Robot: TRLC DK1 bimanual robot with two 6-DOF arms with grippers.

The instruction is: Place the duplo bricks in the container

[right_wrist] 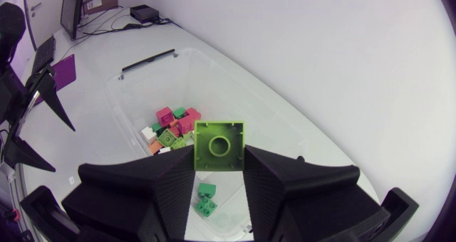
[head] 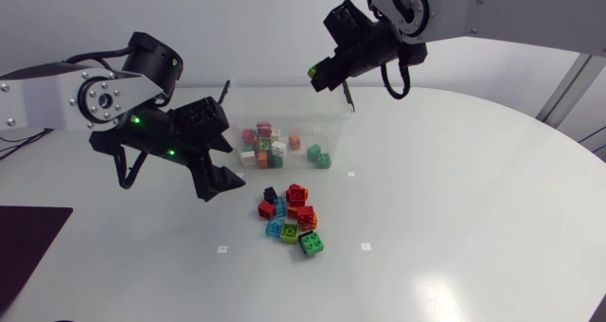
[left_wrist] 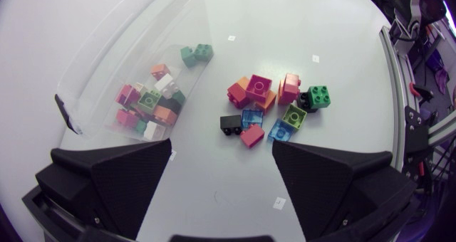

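Within right gripper (right_wrist: 219, 165), lime duplo brick (right_wrist: 219, 144)

Glossy plastic brick (right_wrist: 219, 144), matt right hand (right_wrist: 219, 158), clear plastic container (right_wrist: 135, 100).

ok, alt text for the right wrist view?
Right gripper shut on a lime-green brick, held over the clear container. Loose bricks lie inside it: pink, green, white and orange.

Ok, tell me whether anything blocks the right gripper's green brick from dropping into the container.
Nothing visible does. The right gripper holds the lime green brick above the open container, with only other bricks lying on its floor below.
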